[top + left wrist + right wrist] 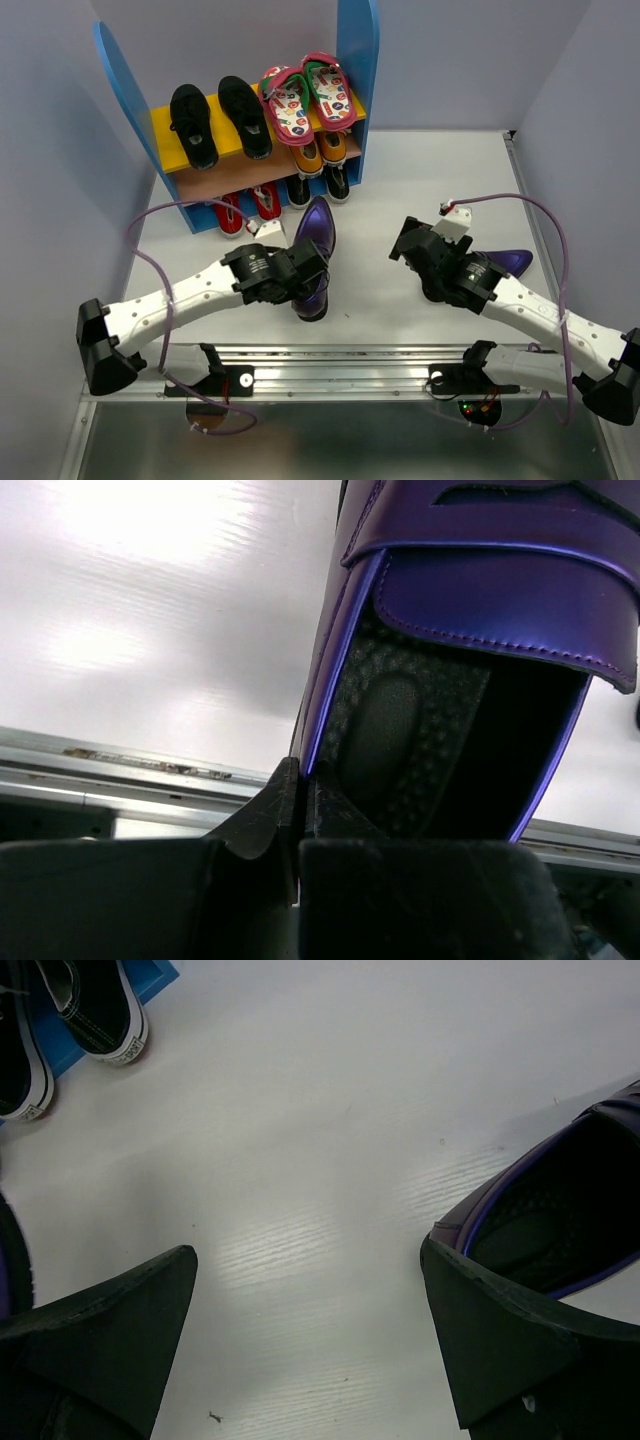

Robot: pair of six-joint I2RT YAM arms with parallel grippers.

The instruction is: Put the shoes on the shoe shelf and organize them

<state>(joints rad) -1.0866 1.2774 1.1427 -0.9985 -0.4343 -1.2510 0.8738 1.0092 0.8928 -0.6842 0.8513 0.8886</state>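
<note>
My left gripper (305,280) is shut on the side wall of a dark purple loafer (315,240), one finger inside and one outside; the pinch shows in the left wrist view (300,780). The second purple loafer (505,263) lies on the table beside my right gripper (420,262), which is open and empty; its heel opening shows in the right wrist view (560,1220). The shoe shelf (355,60) stands at the back left. Black shoes (195,125) and pink flip-flops (305,95) sit on its yellow top board. Red (250,205), orange (320,152) and black-white shoes (335,180) sit lower.
The white table (420,190) is enclosed by pale walls. A metal rail (330,365) runs along the near edge between the arm bases. Cables loop from both arms over the table. Black-white sneaker heels (100,1020) show at the top left of the right wrist view.
</note>
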